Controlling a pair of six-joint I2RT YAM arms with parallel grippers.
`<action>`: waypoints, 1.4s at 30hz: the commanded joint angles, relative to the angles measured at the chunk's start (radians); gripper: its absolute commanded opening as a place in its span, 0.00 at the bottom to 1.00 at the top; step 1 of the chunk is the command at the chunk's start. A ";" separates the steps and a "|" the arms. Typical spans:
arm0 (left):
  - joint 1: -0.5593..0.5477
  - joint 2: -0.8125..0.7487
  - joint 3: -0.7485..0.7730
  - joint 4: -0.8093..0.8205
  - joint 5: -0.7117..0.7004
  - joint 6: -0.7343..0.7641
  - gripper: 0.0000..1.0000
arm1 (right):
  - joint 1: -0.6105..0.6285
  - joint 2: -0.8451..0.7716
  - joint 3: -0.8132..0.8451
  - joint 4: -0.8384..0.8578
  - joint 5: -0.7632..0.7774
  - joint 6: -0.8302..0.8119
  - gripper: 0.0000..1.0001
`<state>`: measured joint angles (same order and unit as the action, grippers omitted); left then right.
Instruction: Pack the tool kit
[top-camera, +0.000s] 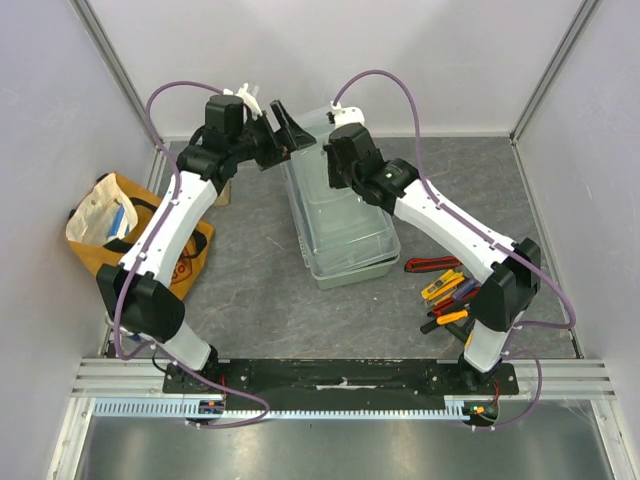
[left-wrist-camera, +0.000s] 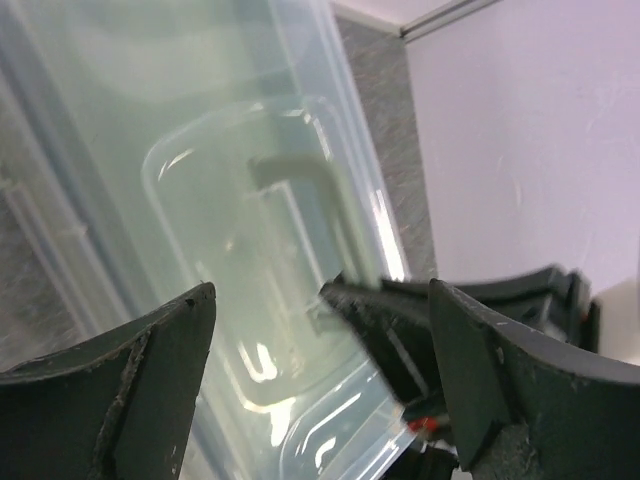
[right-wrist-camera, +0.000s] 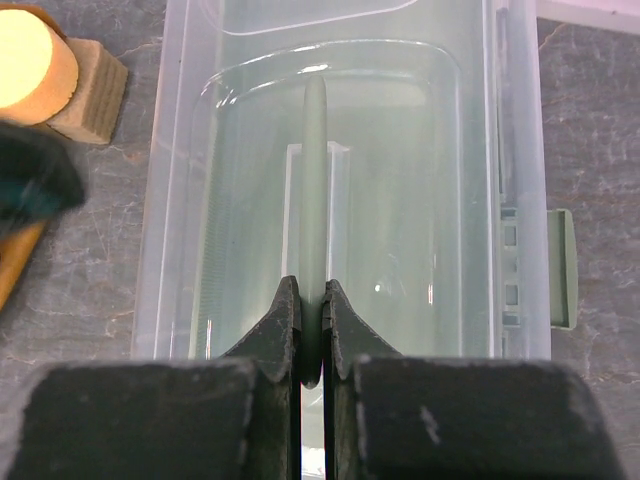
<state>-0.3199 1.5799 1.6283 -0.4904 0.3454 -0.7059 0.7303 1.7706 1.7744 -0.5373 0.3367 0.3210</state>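
The pale sage-green toolbox (top-camera: 340, 225) stands mid-table with its lid held up by the handle, its long axis running away from me. My right gripper (top-camera: 336, 172) is over its far half, shut on the green carry handle (right-wrist-camera: 314, 170); both fingertips (right-wrist-camera: 287, 315) press the bar's sides. My left gripper (top-camera: 287, 135) is open at the box's far left corner, hovering above the translucent lid (left-wrist-camera: 250, 200), with nothing between its fingers (left-wrist-camera: 150, 390). The right gripper's black body (left-wrist-camera: 400, 330) shows close beside it. Hand tools (top-camera: 448, 292) with red, yellow, blue and black handles lie on the table at the right.
A yellow-orange cloth bag (top-camera: 120, 230) lies at the left, by the left arm. A small wooden block (top-camera: 222, 192) sits left of the box, also in the right wrist view (right-wrist-camera: 92, 78). A green latch (right-wrist-camera: 565, 270) sticks out of the box's side. Walls enclose the table.
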 joint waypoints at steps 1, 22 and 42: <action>0.002 0.100 0.125 0.047 0.058 -0.107 0.90 | 0.044 -0.013 0.086 0.146 0.087 -0.098 0.00; -0.001 0.238 0.243 -0.140 0.139 -0.089 0.38 | 0.222 0.084 0.148 0.178 0.384 -0.355 0.00; 0.019 0.230 0.289 -0.200 0.153 0.011 0.02 | 0.216 -0.072 0.033 0.157 0.346 -0.251 0.78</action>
<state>-0.3088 1.8416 1.8530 -0.7242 0.4583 -0.8421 0.9638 1.7939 1.8267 -0.4114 0.7063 0.0139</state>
